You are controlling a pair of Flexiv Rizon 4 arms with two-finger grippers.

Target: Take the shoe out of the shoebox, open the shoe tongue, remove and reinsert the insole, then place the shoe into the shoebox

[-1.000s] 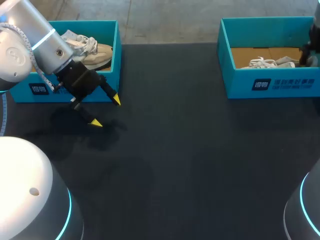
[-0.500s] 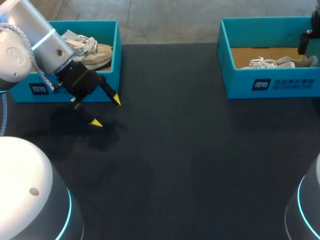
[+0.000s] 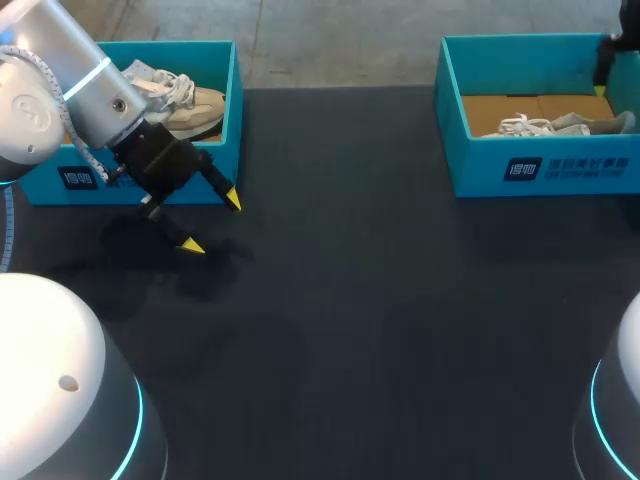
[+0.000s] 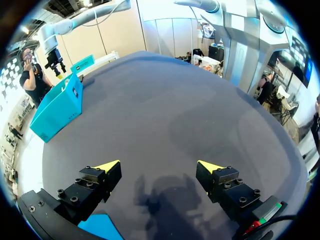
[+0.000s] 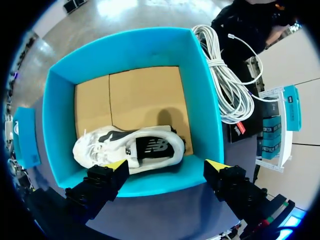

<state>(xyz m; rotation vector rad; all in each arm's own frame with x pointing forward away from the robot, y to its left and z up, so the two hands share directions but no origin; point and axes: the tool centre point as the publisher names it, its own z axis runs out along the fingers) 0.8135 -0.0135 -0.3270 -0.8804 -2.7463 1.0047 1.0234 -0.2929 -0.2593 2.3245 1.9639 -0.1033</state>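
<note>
The white shoe [image 5: 132,150] stood upright inside the teal shoebox [image 5: 205,100] at about two o'clock on the table [image 3: 350,300], and the right gripper [image 5: 166,165] hung above it with fingers spread wide, holding nothing. The left gripper [image 3: 211,222], also open and empty, hovered at about ten o'clock, just in front of a second shoebox [image 3: 230,120] with a beige shoe [image 3: 195,105].

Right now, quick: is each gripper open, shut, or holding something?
Left gripper: open, holding nothing, above the table.
Right gripper: open, holding nothing, above the shoe in its box.
</note>
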